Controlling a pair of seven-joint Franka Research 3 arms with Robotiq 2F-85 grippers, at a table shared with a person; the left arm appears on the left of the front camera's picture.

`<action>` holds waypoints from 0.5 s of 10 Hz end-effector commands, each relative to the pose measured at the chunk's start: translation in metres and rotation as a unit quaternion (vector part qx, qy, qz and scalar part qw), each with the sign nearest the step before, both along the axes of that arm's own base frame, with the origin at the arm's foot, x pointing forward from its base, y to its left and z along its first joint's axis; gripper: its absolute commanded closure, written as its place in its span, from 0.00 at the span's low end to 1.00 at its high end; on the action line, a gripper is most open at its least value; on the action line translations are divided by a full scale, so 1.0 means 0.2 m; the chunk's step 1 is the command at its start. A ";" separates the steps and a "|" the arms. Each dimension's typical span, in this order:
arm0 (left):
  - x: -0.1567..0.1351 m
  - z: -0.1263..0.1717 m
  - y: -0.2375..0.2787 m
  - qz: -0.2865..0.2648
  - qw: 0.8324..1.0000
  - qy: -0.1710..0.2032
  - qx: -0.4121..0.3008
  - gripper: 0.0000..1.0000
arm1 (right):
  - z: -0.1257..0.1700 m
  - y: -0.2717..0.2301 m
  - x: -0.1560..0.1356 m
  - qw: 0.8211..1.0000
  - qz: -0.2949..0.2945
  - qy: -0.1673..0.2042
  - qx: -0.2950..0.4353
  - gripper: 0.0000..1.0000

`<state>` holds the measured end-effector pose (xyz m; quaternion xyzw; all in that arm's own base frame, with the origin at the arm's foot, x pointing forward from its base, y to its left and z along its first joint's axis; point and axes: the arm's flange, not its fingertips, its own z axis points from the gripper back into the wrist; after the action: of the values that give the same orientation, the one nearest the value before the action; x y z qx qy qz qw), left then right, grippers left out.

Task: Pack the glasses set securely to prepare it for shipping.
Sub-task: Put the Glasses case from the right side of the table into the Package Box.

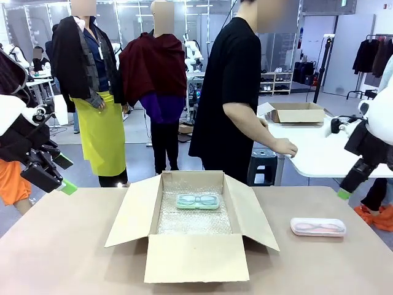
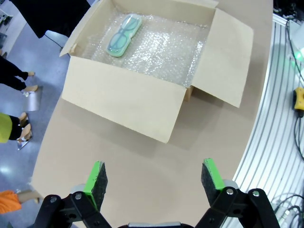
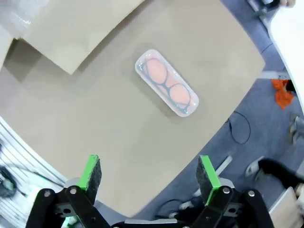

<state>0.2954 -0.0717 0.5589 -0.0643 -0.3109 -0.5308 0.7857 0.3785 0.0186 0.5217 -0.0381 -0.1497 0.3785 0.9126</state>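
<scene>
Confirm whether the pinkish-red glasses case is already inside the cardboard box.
No, the pinkish-red case lies on the table outside the cardboard box, while the mint green case rests inside on the bubble wrap.

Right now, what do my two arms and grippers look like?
Both the left gripper and right gripper are black, angular two-finger units with bolted joints; their fingers end in bright green pads with dark inner faces. The left arm and right arm have white shells.
</scene>
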 end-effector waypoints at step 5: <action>0.00 0.00 0.01 -0.005 1.000 -0.003 -0.003 0.00 | -0.16 -0.02 0.40 0.941 0.322 0.086 -0.051 0.00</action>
<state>0.2953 -0.0718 0.5589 -0.0642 -0.3109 -0.5309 0.7857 0.4374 0.0202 0.4921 -0.0278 -0.0802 0.6456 0.7589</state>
